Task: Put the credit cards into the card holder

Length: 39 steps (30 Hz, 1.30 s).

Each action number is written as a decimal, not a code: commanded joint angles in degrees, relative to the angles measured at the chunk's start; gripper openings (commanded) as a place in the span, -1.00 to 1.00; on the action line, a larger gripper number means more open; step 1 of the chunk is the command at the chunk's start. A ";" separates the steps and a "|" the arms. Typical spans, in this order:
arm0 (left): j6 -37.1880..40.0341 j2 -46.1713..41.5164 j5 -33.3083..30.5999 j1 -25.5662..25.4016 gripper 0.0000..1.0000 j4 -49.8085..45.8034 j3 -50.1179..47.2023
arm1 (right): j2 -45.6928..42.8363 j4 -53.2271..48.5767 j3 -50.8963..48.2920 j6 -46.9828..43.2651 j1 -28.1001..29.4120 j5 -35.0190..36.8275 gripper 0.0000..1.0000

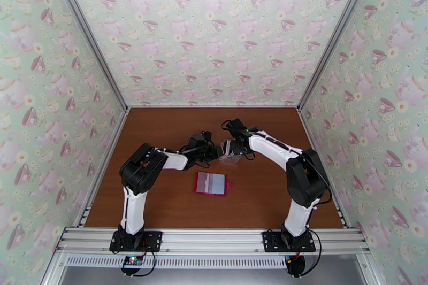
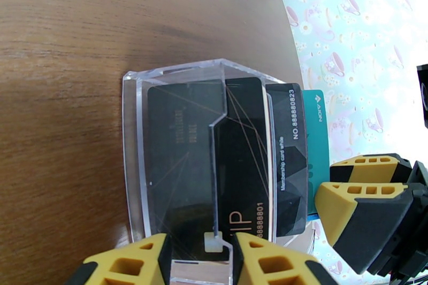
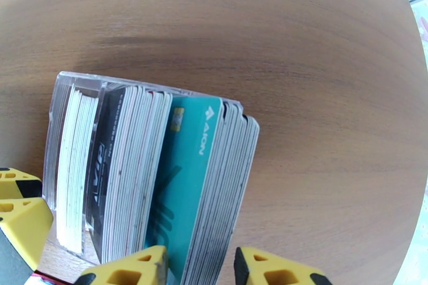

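Both arms are in over the middle of the table (image 1: 160,195), meeting at the clear rack (image 1: 231,153) from either side. The card holder (image 1: 211,183) lies open and flat, red rim showing round its pale pockets. It sits nearer the near edge than the rack and apart from it, and neither gripper is touching it.

The credit cards (image 3: 160,163) stand on edge, packed in the rack: white ones at one end, then black, then a teal card (image 3: 187,174) with pale grey cards behind it.

In the right wrist view, the right gripper (image 3: 200,262) has its 2 fingers apart, astride the teal card and the grey cards behind it. A sliver of table shows between the stack and the outer finger, so nothing is clamped.

The left gripper (image 2: 200,248) comes at the rack's broad face, where a black card (image 2: 176,163) fronts the stack behind the notched clear panel. Its jaws are partly apart with the rack's near edge between the 2 yellow tips. Whether they actually pinch that edge I cannot tell, because the contact is cut off at the bottom of the view.

The right gripper's fingers sit just beside the rack's teal end in that same view
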 commanded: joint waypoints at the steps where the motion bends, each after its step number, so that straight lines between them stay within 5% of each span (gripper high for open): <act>1: -0.51 1.12 -0.37 0.13 -0.31 -5.83 -2.31 | 1.34 -0.83 0.65 0.11 -0.22 2.91 -0.23; 20: -0.84 1.30 -0.44 0.57 -0.31 -5.66 -2.47 | 0.10 -2.82 3.42 -2.50 -2.42 1.26 -0.44; 33: -0.97 1.90 -0.02 0.59 -0.31 -5.48 -2.26 | 0.21 -1.85 2.93 -3.05 -2.24 -2.60 -0.93; 39: -1.13 2.09 0.23 0.51 -0.31 -5.21 -2.26 | -0.70 -1.51 2.80 -3.11 -1.85 -3.21 -1.00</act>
